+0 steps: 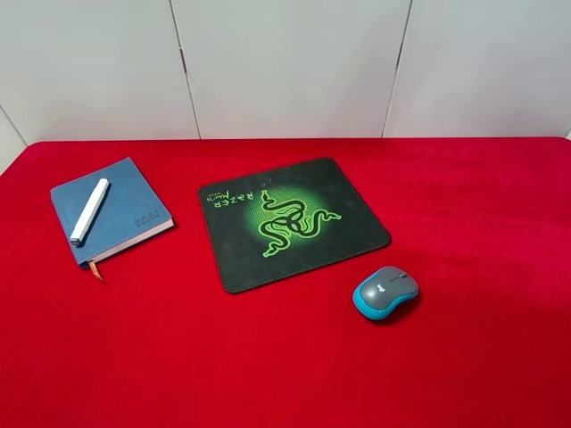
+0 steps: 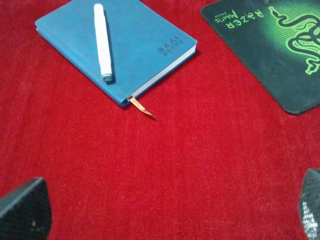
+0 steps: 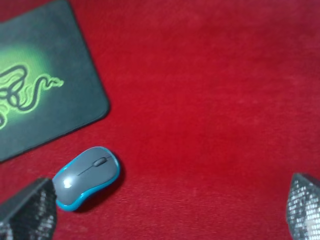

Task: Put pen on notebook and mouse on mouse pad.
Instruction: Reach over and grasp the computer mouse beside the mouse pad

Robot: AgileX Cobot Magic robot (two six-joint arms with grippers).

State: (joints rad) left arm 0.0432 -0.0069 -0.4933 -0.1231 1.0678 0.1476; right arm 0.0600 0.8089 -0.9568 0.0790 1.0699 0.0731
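Red cloth covers counter [image 1: 482, 374]. Pen [image 1: 89, 211] lies diag. on notebook [image 1: 134, 205], left side. Mouse [image 1: 385, 292] sits on cloth just off near-right corner of pad [image 1: 294, 223], apart from it. L end effector [image 2: 167, 215] and R end effector [image 3: 165, 212] both spread wide, empty, over cloth; R one near mouse.

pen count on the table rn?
1. The white pen lies diagonally on the blue notebook, left of the mouse pad. No other pen shows; none looks hidden.
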